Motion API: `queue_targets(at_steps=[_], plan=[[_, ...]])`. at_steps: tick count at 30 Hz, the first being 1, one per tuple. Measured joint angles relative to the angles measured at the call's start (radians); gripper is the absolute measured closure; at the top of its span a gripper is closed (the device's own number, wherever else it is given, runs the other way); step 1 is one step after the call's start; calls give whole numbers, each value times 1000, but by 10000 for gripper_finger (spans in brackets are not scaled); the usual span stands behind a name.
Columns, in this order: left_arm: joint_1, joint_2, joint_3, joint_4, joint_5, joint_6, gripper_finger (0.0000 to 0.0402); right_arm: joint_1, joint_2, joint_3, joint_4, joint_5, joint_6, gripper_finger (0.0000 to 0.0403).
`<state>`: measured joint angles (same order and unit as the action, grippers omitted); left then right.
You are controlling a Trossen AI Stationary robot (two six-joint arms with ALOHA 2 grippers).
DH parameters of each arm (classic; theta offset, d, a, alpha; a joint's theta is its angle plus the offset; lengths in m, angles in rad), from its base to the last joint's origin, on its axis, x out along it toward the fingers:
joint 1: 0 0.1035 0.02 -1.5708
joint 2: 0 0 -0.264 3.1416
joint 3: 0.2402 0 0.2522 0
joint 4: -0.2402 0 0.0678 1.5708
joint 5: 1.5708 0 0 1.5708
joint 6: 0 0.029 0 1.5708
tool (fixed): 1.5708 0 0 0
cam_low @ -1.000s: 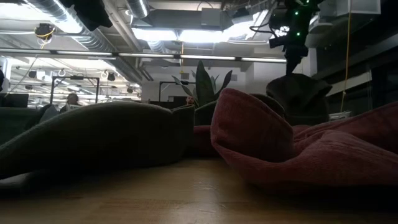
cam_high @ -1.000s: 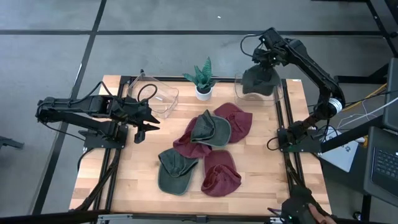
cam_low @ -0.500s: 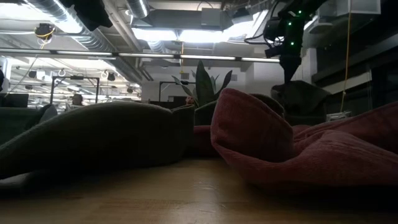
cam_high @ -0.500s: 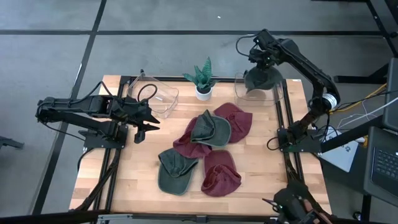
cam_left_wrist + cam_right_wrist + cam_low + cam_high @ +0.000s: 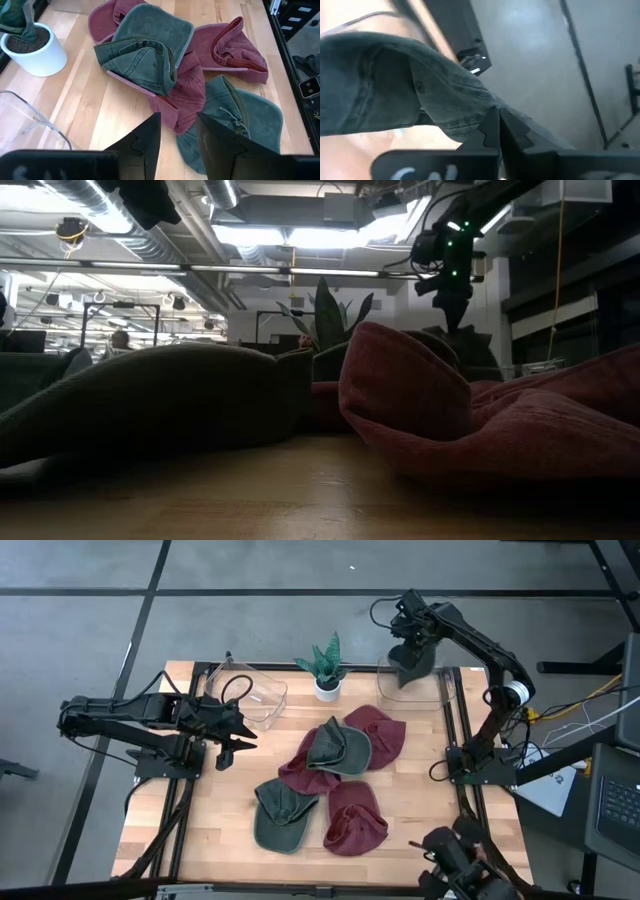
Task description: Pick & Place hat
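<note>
Five hats lie together in the middle of the wooden surface (image 5: 200, 830) in the high view: a green hat (image 5: 338, 748) on top of a red hat (image 5: 378, 732), another red hat (image 5: 300, 772) under its left side, a second green hat (image 5: 282, 816) at the lower left of the heap, and a third red hat (image 5: 356, 820) at the lower right.

A sixth hat, dark green (image 5: 412, 662), hangs in the upper right of the frame. The right gripper (image 5: 410, 632) holds it, with the fingers clenched on the cloth. The right wrist view shows the same dark green hat (image 5: 395, 85) pinched between the closed fingertips (image 5: 492, 125). This hat hangs over a clear plastic bin (image 5: 428, 690) at the upper right corner of the surface. I cannot tell if the hat touches the bin.

The left gripper (image 5: 238, 736) waits at the left side of the frame, high over the surface and pointing toward the heap. Its fingers are partly apart and hold nothing; in the left wrist view the two dark fingers (image 5: 145, 137) stand with a gap between them.

One more clear plastic bin (image 5: 252, 690) stands at the upper left of the surface, and a small potted plant (image 5: 326, 670) in a white pot is between the two bins.
</note>
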<state>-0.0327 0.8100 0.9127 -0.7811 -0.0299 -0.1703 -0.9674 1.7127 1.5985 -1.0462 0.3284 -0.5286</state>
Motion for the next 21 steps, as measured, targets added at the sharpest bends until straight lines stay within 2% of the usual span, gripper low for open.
queue_targets(at_steps=[7,14,21], plan=[[0,0,0,0,0,0,283,-29,5,7,34,82,74,403],[0,0,0,0,0,0,282,-44,5,7,34,72,101,402],[0,0,0,0,0,0,285,-44,5,7,43,72,100,364]])
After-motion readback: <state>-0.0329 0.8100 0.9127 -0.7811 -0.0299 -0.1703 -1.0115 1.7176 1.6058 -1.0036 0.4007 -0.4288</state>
